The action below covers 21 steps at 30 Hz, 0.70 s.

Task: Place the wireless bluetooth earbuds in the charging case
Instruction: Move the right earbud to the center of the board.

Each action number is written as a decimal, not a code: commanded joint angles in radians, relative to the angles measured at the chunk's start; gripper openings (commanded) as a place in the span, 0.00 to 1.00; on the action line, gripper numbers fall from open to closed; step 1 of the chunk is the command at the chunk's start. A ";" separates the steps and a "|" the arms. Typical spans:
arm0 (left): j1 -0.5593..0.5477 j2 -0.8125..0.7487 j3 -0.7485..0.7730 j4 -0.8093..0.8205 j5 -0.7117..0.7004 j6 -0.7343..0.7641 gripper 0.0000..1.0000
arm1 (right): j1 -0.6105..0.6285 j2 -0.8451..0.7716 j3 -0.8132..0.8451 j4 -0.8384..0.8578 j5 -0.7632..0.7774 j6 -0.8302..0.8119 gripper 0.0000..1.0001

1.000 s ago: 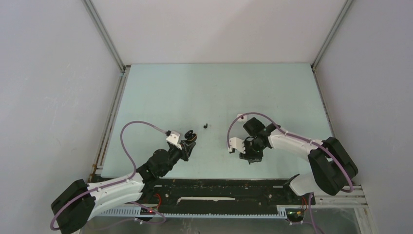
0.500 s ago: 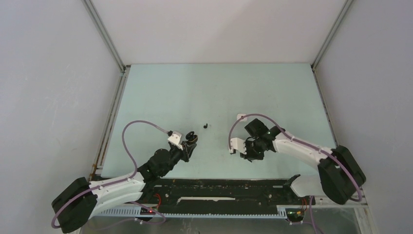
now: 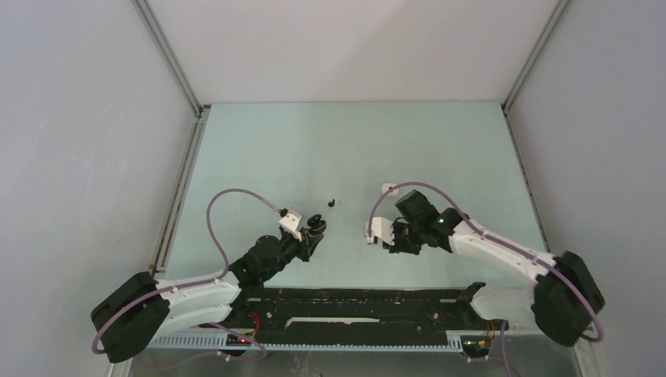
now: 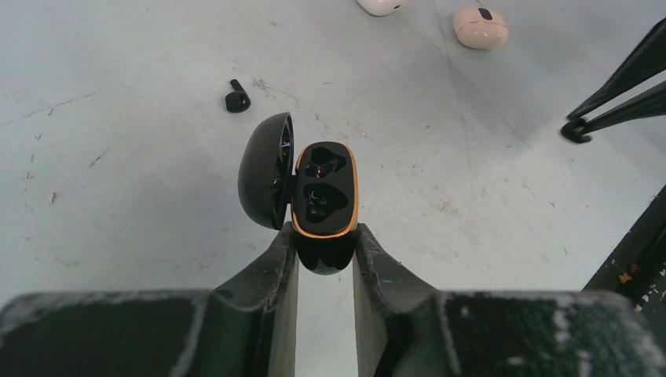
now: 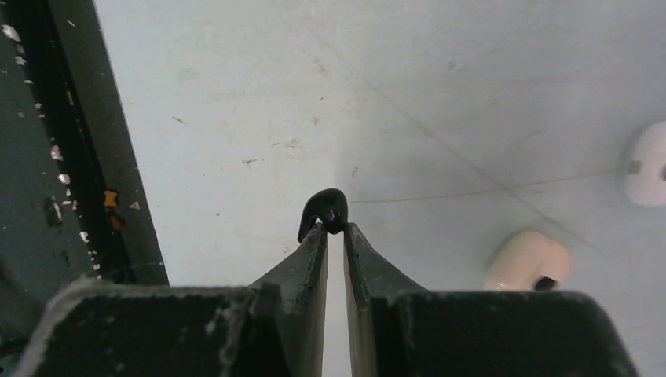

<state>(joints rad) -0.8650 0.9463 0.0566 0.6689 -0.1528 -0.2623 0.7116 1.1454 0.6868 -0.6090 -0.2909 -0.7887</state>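
My left gripper (image 4: 323, 236) is shut on the base of an open black charging case (image 4: 323, 192) with an orange rim. Its lid (image 4: 265, 169) hangs open to the left, and both sockets look empty. In the top view the left gripper (image 3: 314, 226) holds the case left of centre. My right gripper (image 5: 335, 228) is shut on a black earbud (image 5: 326, 212) held at its fingertips above the table. A second black earbud (image 4: 237, 99) lies on the table beyond the case and also shows in the top view (image 3: 332, 202).
A beige earbud (image 4: 481, 26) case and a white one (image 4: 382, 5) lie further out; both also show in the right wrist view, beige (image 5: 528, 259) and white (image 5: 648, 165). The black rail (image 3: 353, 302) runs along the table's near edge.
My left arm has moved slightly right with the open case. My right arm has stretched out and shifted its gripper slightly left, now holding the black earbud.
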 commanded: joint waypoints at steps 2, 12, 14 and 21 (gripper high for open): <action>0.004 0.010 0.045 0.050 0.017 -0.009 0.04 | 0.000 0.201 0.024 0.090 0.051 0.055 0.15; 0.004 -0.051 0.013 0.049 -0.003 0.004 0.04 | 0.000 0.392 0.060 0.090 0.075 0.048 0.25; 0.004 -0.058 0.010 0.049 -0.005 0.007 0.04 | -0.002 0.386 0.060 0.073 0.060 0.051 0.29; 0.004 -0.039 0.024 0.049 0.013 0.011 0.04 | 0.007 0.343 0.065 0.042 -0.026 0.055 0.36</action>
<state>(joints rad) -0.8642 0.9028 0.0566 0.6727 -0.1463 -0.2615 0.7071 1.4952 0.7601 -0.5186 -0.2489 -0.7403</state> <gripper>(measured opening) 0.272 0.344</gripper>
